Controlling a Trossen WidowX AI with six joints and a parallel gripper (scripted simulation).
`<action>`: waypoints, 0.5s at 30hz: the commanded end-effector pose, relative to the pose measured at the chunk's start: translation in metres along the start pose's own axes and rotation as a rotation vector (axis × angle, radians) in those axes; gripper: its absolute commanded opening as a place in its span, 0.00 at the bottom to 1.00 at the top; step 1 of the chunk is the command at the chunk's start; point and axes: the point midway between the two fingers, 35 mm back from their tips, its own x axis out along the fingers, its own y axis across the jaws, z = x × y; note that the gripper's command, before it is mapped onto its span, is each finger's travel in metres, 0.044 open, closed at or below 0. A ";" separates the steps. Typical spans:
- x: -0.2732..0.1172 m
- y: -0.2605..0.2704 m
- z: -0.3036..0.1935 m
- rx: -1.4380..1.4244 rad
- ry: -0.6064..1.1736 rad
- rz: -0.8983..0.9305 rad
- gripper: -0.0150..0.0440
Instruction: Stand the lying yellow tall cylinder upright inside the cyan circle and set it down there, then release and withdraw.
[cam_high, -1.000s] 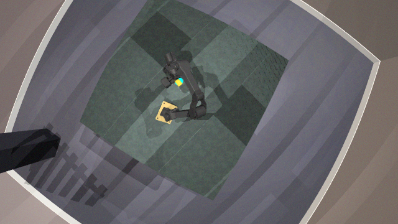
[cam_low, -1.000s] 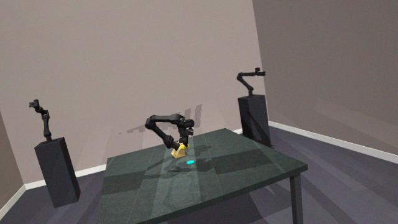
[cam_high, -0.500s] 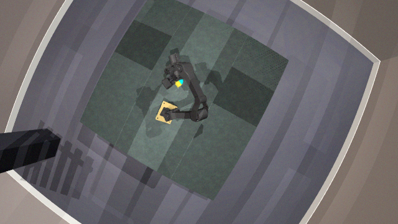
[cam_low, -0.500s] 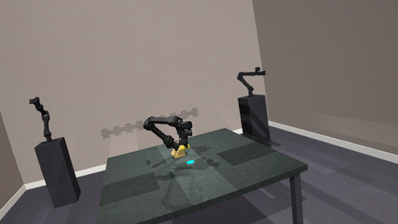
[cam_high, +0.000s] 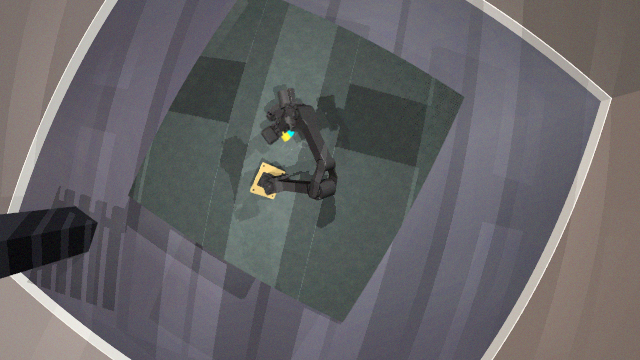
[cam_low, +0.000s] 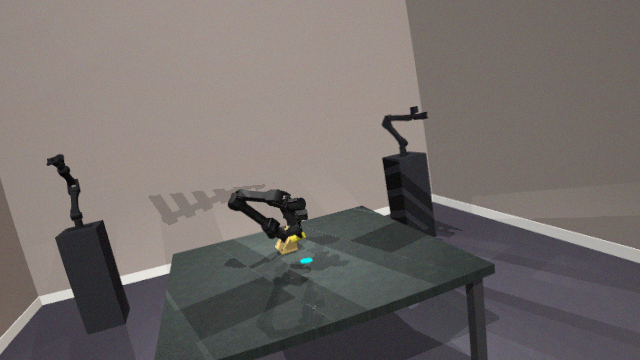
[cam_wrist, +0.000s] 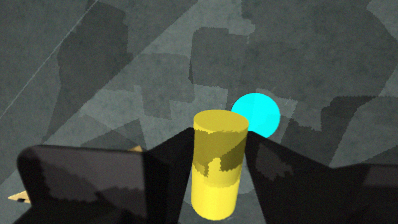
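The yellow tall cylinder (cam_high: 286, 137) (cam_low: 294, 239) (cam_wrist: 217, 165) is held between the two black fingers of my gripper (cam_wrist: 219, 136). In the exterior view it is raised above the table and looks tilted, partly hidden by the gripper. In the wrist view one round end faces the camera's upper side, and the body runs down between the fingers. The cyan circle (cam_high: 291, 133) (cam_low: 306, 260) (cam_wrist: 259, 112) lies flat on the table, just up and right of the cylinder's end in the wrist view. In the top view the arm and cylinder partly cover it.
The arm's tan base plate (cam_high: 256, 189) (cam_low: 287, 247) stands on the dark green table (cam_high: 370, 220) (cam_low: 400, 280), close to the cylinder and circle. Two other arms stand on dark pedestals (cam_low: 92, 280) (cam_low: 410, 195) beyond the table. Broad shadows cross the table top.
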 end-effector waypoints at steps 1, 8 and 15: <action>0.001 0.002 -0.001 -0.003 -0.030 0.019 0.43; 0.003 0.003 -0.002 -0.004 -0.072 0.046 0.43; 0.004 0.003 -0.003 -0.006 -0.116 0.072 0.43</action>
